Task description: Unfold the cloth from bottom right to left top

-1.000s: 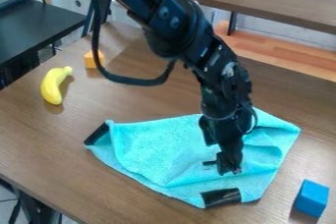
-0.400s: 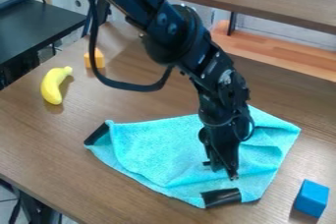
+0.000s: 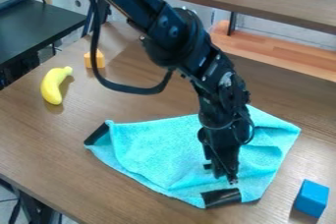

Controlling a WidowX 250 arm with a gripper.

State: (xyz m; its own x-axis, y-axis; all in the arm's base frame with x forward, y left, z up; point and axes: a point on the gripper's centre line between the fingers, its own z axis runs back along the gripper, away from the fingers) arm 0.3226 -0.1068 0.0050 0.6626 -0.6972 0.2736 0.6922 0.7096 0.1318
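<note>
Turquoise cloth [image 3: 154,149] on the desk [image 3: 39,139], below the gripper [image 3: 226,176], spreading farther left than right; black patch [image 3: 221,197] on the near edge, just beside. Impossible to tell how far open, or whether gripping cloth.

"What's that brown, wood-grained table [image 3: 141,106] carrying?"
"A turquoise cloth [image 3: 157,149], rumpled, with black patches [image 3: 220,198] along its edge."
"And around the cloth?"
"A blue block [image 3: 312,198] sits near it, on its right. Behind it, out past its left end, there's a yellow banana [image 3: 52,86]."
"Anything farther behind the cloth?"
"Yes, an orange block [image 3: 95,61], well back, toward the left."
</note>
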